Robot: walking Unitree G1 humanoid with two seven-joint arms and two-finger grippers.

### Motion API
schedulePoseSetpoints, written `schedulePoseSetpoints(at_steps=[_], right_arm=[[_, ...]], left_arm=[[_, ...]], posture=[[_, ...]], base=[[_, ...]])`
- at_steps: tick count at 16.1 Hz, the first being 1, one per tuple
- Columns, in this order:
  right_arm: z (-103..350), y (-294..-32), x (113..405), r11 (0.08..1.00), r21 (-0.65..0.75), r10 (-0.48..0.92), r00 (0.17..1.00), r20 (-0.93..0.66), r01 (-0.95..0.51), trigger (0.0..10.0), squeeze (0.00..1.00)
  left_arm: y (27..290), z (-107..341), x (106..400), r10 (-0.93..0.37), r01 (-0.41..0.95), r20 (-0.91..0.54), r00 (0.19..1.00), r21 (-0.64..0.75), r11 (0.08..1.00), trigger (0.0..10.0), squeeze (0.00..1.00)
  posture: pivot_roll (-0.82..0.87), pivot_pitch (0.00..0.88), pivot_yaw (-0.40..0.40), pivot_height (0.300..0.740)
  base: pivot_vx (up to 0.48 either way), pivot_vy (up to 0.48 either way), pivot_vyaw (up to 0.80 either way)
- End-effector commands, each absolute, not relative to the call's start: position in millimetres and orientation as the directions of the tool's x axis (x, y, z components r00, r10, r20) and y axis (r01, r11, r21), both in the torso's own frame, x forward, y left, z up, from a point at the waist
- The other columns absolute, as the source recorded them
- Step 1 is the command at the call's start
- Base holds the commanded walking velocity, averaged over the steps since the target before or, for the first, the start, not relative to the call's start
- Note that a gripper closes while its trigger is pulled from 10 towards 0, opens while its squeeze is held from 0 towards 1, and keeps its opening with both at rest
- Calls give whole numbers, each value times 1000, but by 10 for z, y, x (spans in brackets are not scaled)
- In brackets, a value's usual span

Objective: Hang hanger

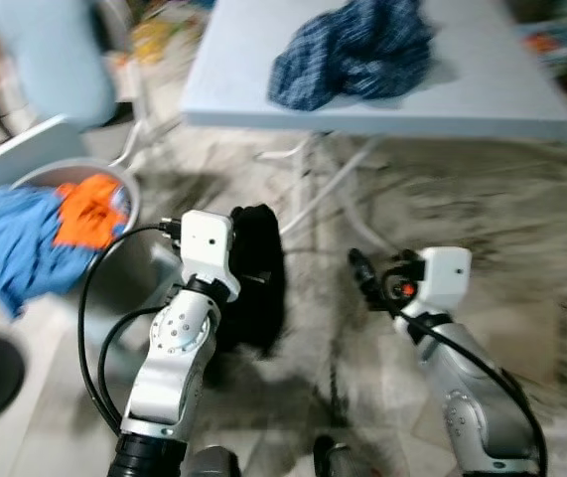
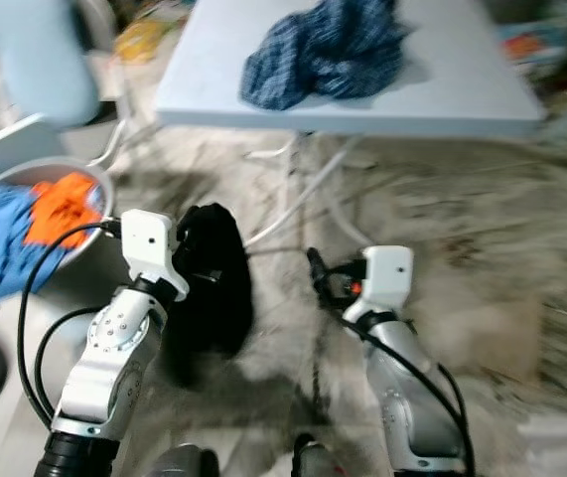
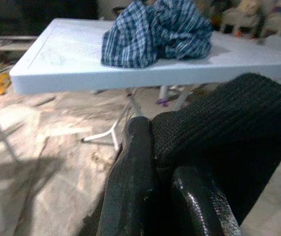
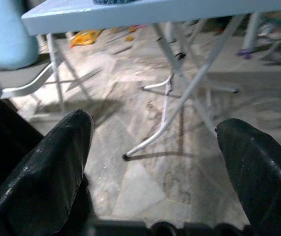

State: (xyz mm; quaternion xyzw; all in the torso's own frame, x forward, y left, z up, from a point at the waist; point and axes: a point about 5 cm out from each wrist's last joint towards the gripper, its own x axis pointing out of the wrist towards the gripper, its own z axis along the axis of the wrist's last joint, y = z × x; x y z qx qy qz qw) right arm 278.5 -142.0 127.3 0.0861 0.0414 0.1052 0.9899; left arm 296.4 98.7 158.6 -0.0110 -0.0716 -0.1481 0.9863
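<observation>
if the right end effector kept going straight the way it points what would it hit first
Probably nothing soon: the open right end effector faces bare floor, then the white table's legs farther on. Depth is hard to judge.

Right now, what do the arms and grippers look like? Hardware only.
Both arms are silver metal with rounded joints. The left gripper and right gripper each have two long glossy black fingers behind a white boxy wrist housing. Black cables loop alongside; a red spot marks the right wrist.

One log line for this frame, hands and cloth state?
left hand: shut on black knit cloth | right hand: open, empty | blue plaid cloth: on white folding table | view: blurred
</observation>
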Motion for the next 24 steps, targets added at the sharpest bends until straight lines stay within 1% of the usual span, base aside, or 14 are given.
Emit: schedulePoseSetpoints(at_steps=[1, 4, 7, 9, 11, 12, 13, 15, 18, 19, 20, 22, 24], right_arm=[[1278, -1372, 2790, 958, 189, 231, 971, -64, -215, 10000, 0], [1300, -1385, 2820, 963, 177, 217, 975, -53, -205, 10000, 0], [1307, -1383, 2826, 964, 172, 212, 976, -48, -201, 10000, 0], [1331, -1410, 2827, 971, 166, 179, 983, -28, -172, 10000, 0], [1348, -1445, 2834, 974, 164, 160, 987, -14, -156, 10000, 0], [1362, -1439, 2836, 974, 160, 167, 986, -11, -163, 10000, 0], [1376, -1417, 2834, 973, 155, 175, 985, -6, -172, 10000, 0], [1382, -1402, 2841, 973, 156, 173, 985, -4, -170, 10000, 0], [1353, -1412, 2831, 976, 155, 157, 988, -4, -155, 10000, 0], [1339, -1422, 2828, 977, 152, 154, 988, -6, -151, 10000, 0], [1335, -1460, 2821, 980, 142, 142, 990, -7, -140, 10000, 0], [1387, -1562, 2807, 985, 120, 122, 992, 9, -122, 10000, 0], [1351, -1675, 2789, 991, 100, 92, 996, -5, -91, 10000, 0]], left_arm=[[997, 1601, 2956, -296, 299, 151, 943, 4, 954, 10000, 0], [983, 1585, 2935, -299, 303, 146, 943, -3, 953, 10000, 0], [1002, 1571, 2939, -295, 297, 139, 945, 1, 955, 10000, 0], [1003, 1561, 2950, -302, 304, 131, 944, 6, 953, 10000, 0], [971, 1514, 2953, -333, 334, 105, 937, 7, 943, 10000, 0], [972, 1457, 2957, -344, 342, 70, 936, 45, 939, 10000, 0], [992, 1400, 2953, -344, 342, 36, 938, 50, 938, 10000, 0], [1029, 1347, 2955, -339, 339, -7, 941, -9, 941, 10000, 0], [1115, 1340, 2919, -373, 373, -25, 927, -17, 928, 10000, 0], [1131, 1325, 2908, -369, 369, -27, 929, -17, 929, 10000, 0], [1166, 1278, 2878, -351, 351, -33, 936, -17, 936, 10000, 0], [1214, 1167, 2807, -282, 278, -61, 958, -60, 959, 10000, 0], [1209, 1120, 2745, -276, 271, -55, 960, -81, 959, 10000, 0]], posture=[[-56, 182, -2, 740], [-52, 185, -2, 740], [-54, 191, 3, 740], [-65, 198, 15, 740], [-73, 199, 14, 740], [-87, 208, 8, 740], [-93, 208, 10, 740], [-88, 213, 16, 740], [-79, 213, 20, 740], [-83, 207, 19, 740], [-104, 180, 18, 740], [-122, 151, 20, 740], [-118, 133, 18, 740]], base=[[311, 311, -800], [311, 241, -800], [311, 81, -800], [309, 240, -800], [294, 0, 0], [0, 0, 0], [0, 0, 0], [0, 0, 0], [0, 0, 0], [0, 0, 0], [0, 0, 0], [0, 0, 0], [0, 0, 0]])
